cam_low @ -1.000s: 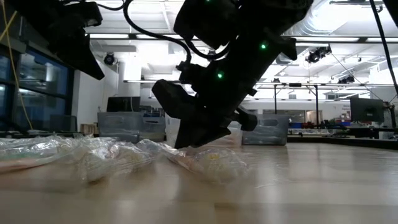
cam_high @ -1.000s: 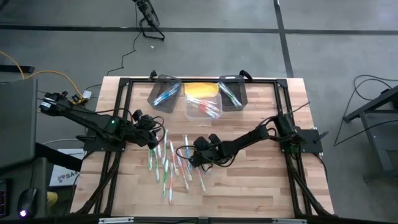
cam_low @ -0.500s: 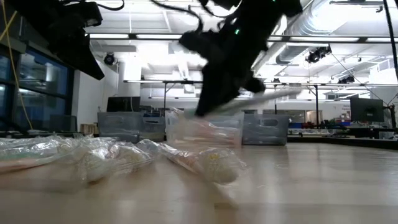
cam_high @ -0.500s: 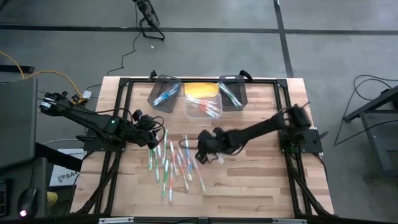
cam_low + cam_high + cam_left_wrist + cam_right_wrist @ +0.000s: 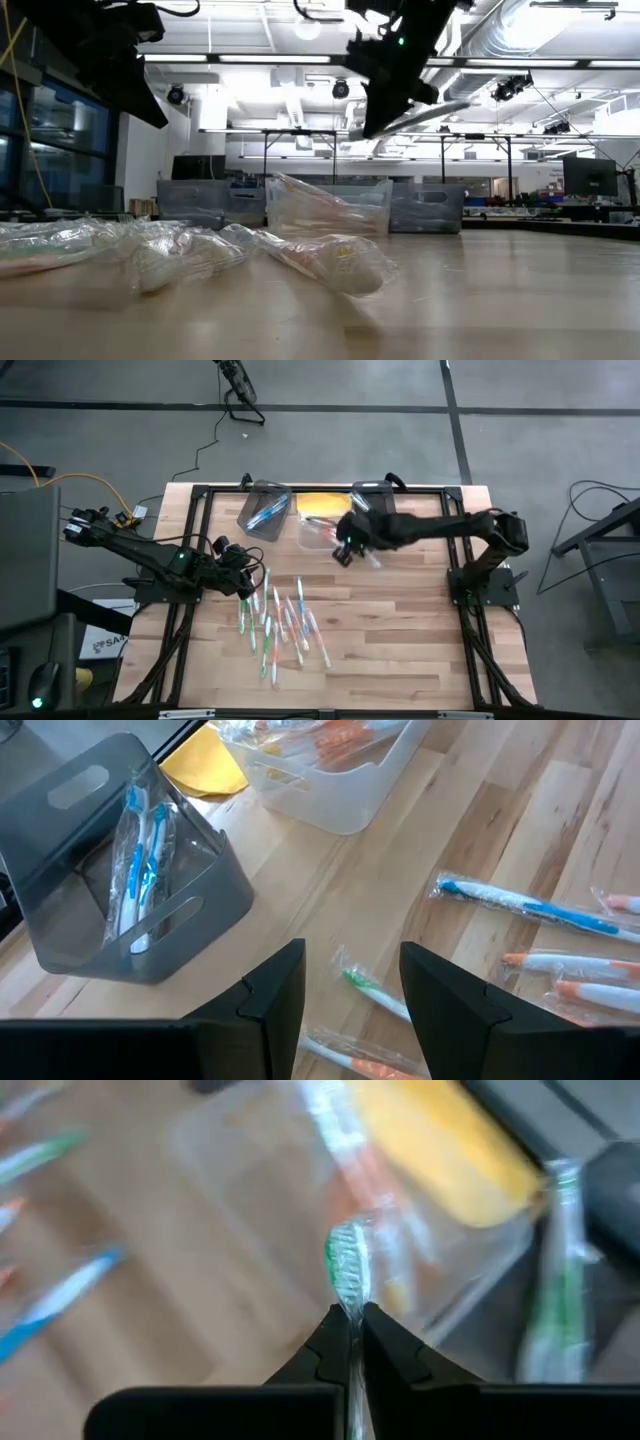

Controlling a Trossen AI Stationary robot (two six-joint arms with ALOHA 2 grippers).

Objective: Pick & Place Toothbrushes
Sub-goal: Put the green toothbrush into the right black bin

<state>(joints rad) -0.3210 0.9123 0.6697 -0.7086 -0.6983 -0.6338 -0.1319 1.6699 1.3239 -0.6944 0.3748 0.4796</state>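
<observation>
Several wrapped toothbrushes (image 5: 285, 620) with green, blue and orange handles lie flat and scattered on the wooden table's middle; the low view shows them as crinkled wrappers (image 5: 330, 262). My right gripper (image 5: 345, 547) is shut on one green-headed toothbrush (image 5: 347, 1272) and hangs in the air near the clear middle bin (image 5: 325, 532). My left gripper (image 5: 247, 577) hovers open over the left part of the pile. In the left wrist view its fingers (image 5: 350, 990) stand on either side of a green toothbrush (image 5: 378, 995) without touching it. My right gripper pinches the wrapped toothbrush between its two fingertips (image 5: 335, 1342), just behind the green bristle head (image 5: 347, 1305). The brush is lifted clear of the table. In the low view its handle (image 5: 430, 110) sticks out sideways from the gripper, tilted a little.
Three bins stand in a row at the table's far edge: a dark one (image 5: 263, 510) holding blue brushes, the clear one holding orange brushes, and a dark one (image 5: 372, 508) holding green brushes. A yellow thing (image 5: 325, 505) lies behind the clear bin. The table's near and right parts are bare wood.
My right gripper has risen from the pile in the table's middle with a toothbrush in its fingers and has swung toward the far edge, up to the bins. The toothbrush now hangs clear of the table.
</observation>
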